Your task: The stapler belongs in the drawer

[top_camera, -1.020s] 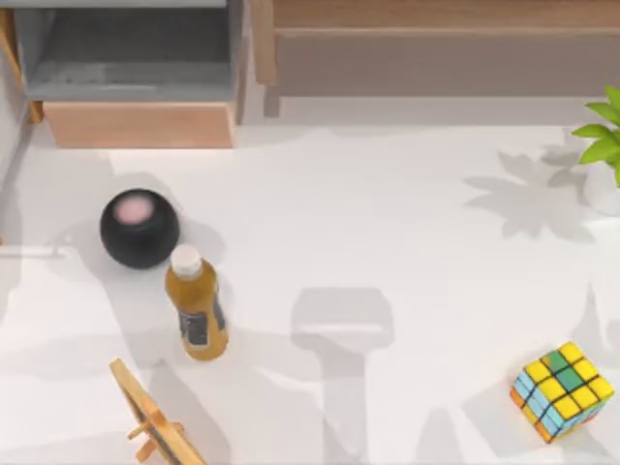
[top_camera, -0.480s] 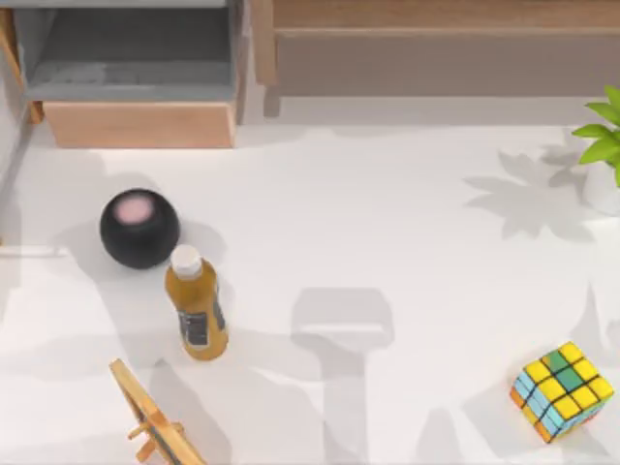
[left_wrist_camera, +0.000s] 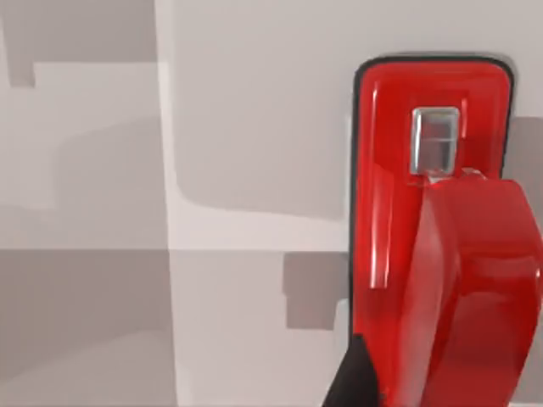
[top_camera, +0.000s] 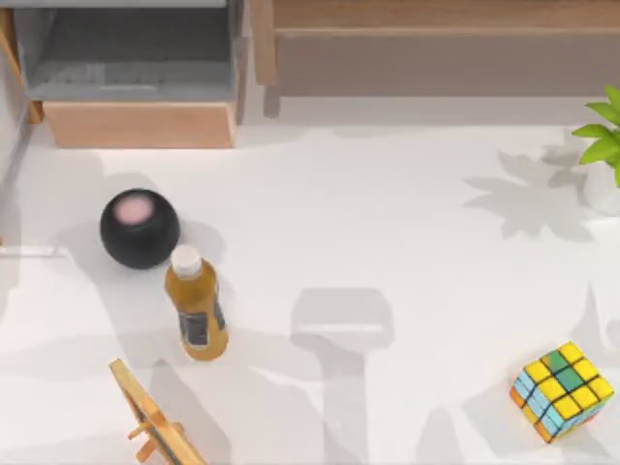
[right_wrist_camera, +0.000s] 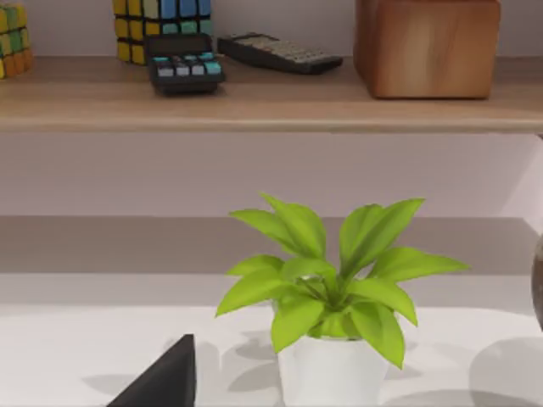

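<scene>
From above, the drawer (top_camera: 136,73) sits open at eleven o'clock. My left wrist camera shows the stapler (left_wrist_camera: 437,246) close under my left gripper; grip state unclear. I'd centre before pinching. Right arm idles facing a plant (right_wrist_camera: 331,297).

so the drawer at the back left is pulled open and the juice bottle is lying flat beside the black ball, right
Not quite. The drawer at the back left is pulled open, as the top view shows, but the juice bottle is standing upright, its white cap pointing up, just in front of and to the right of the black ball.
</scene>
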### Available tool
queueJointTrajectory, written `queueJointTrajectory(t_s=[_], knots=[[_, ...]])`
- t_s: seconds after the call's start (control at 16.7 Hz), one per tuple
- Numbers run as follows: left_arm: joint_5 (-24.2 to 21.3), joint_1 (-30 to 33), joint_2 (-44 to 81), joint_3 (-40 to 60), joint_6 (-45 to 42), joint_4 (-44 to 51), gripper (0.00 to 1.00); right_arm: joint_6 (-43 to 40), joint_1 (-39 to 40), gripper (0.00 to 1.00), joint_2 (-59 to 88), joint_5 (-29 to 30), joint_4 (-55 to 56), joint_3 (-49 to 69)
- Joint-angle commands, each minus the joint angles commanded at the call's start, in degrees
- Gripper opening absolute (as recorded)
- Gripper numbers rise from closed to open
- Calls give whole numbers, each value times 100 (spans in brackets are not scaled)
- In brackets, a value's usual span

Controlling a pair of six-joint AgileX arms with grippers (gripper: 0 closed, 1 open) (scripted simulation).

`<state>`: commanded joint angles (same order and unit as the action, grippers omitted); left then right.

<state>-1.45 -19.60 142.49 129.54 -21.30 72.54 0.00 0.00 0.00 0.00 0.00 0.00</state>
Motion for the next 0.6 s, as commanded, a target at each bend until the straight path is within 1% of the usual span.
queueJointTrajectory(t_s=[0.24, 0.3, 0.6], knots=[[0, 0, 0, 0, 0, 0, 98, 0, 0, 100, 0, 0, 0, 0], [0, 0, 0, 0, 0, 0, 100, 0, 0, 100, 0, 0, 0, 0], [0, 0, 0, 0, 0, 0, 100, 0, 0, 100, 0, 0, 0, 0]])
